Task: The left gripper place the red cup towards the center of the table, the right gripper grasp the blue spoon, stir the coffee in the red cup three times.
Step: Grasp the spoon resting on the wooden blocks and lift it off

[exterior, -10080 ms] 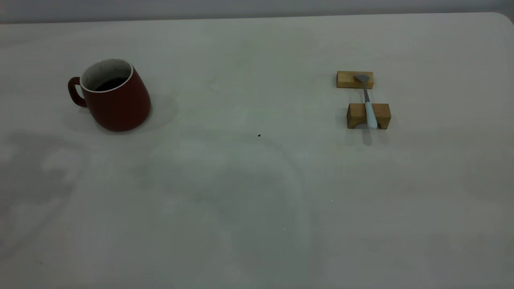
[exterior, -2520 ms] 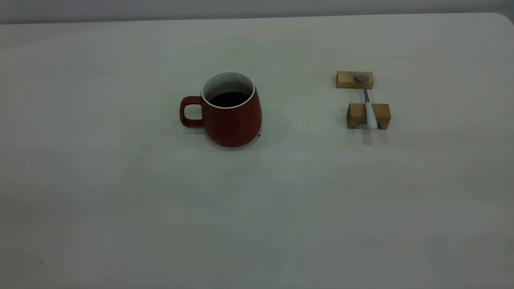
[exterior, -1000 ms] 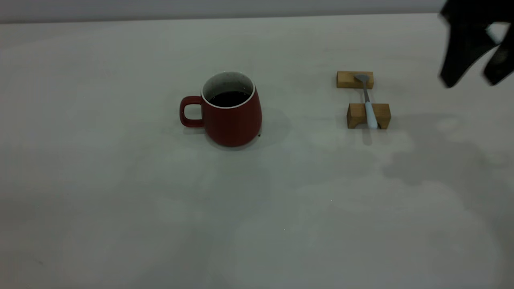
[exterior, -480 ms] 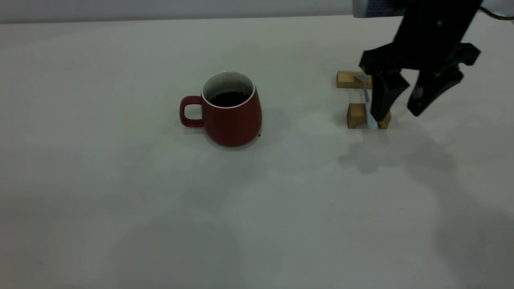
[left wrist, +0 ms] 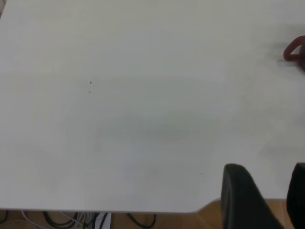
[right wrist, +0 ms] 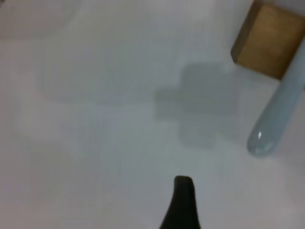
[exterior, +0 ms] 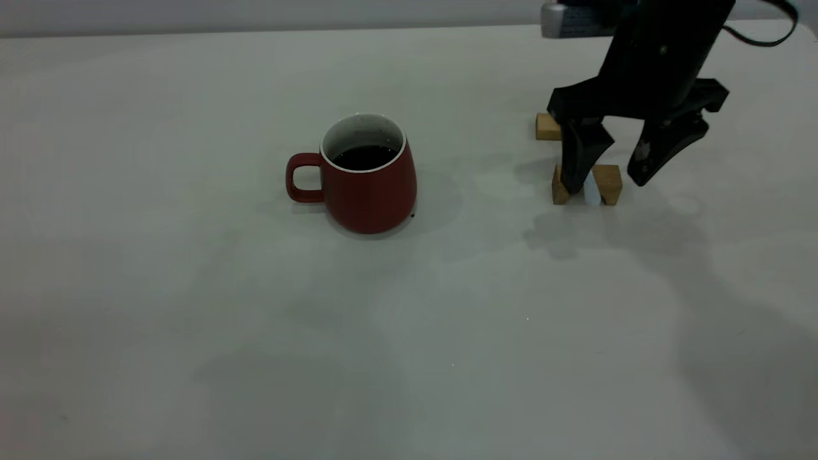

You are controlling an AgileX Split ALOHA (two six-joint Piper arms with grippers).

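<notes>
The red cup [exterior: 365, 174] is standing upright near the middle of the table [exterior: 192, 319], handle turned to the exterior view's left, with the coffee [exterior: 364, 156] sitting dark inside it. Well to its right, the blue spoon [exterior: 591, 193] is lying across two wooden blocks [exterior: 607, 182], and the right gripper [exterior: 610, 176] is hovering directly over it, one finger [exterior: 580, 156] hanging in front of the nearer block beside the handle tip, the other finger out past the block's right end. Its jaws are spreading wide and gripping nothing; the spoon's neck and bowl are hiding behind the gripper.

The left wrist view is showing what the exterior view is missing: the left gripper [left wrist: 261, 200] sitting back at the table's edge, far from the cup, whose handle is just peeking in at the frame's border, and its fingers are standing apart, empty. The right wrist view is showing the spoon's pale handle end [right wrist: 274, 121] jutting past one block, clear of the single fingertip [right wrist: 182, 200] in sight
</notes>
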